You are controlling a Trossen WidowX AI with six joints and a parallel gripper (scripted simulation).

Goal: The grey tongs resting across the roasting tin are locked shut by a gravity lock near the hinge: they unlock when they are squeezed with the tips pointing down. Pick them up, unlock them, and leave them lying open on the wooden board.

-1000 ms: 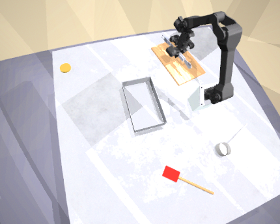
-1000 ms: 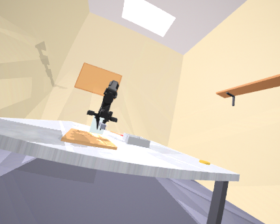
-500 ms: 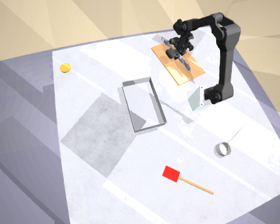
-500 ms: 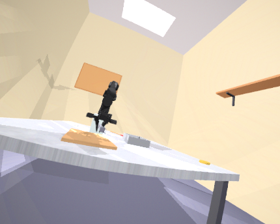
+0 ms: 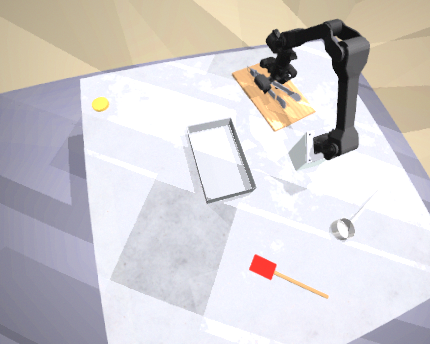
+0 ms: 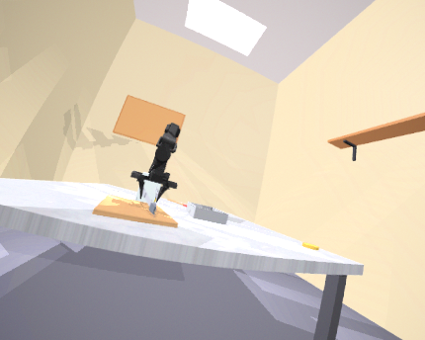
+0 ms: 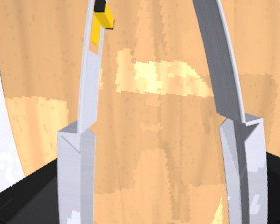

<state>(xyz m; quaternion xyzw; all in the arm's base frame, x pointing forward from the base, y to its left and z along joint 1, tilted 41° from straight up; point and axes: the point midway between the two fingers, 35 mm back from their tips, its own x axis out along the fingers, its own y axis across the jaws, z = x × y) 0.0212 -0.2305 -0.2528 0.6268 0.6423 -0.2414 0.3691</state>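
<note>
Hand: my hand [image 5: 277, 70] hangs low over the wooden board [image 5: 291, 113], fingers well apart; the wrist view shows my two fingers spread wide with the grey tongs' arms running out from them.
Grip: I judge that I hold nothing firmly now; each arm seems to lie against the inside of a finger, but I cannot tell if they touch.
Grey tongs: the grey tongs [image 5: 278, 90] are on the board, arms splayed in a V, so I take them as unlocked and open.
Lock: a small yellow and black piece [image 7: 102, 16] sits on the left arm in the wrist view, probably the lock.
Pointing: long axis lies along the board's length; hinge end away from my hand, tips back toward the arm's base side.
Step in hand: letting go. I should finish spreading, then lift straight up, no sideways drag, so neither arm catches a finger.
Roasting tin: the roasting tin [image 5: 246, 165] stands well apart on the surface [image 5: 136, 150], nothing across it.
</note>
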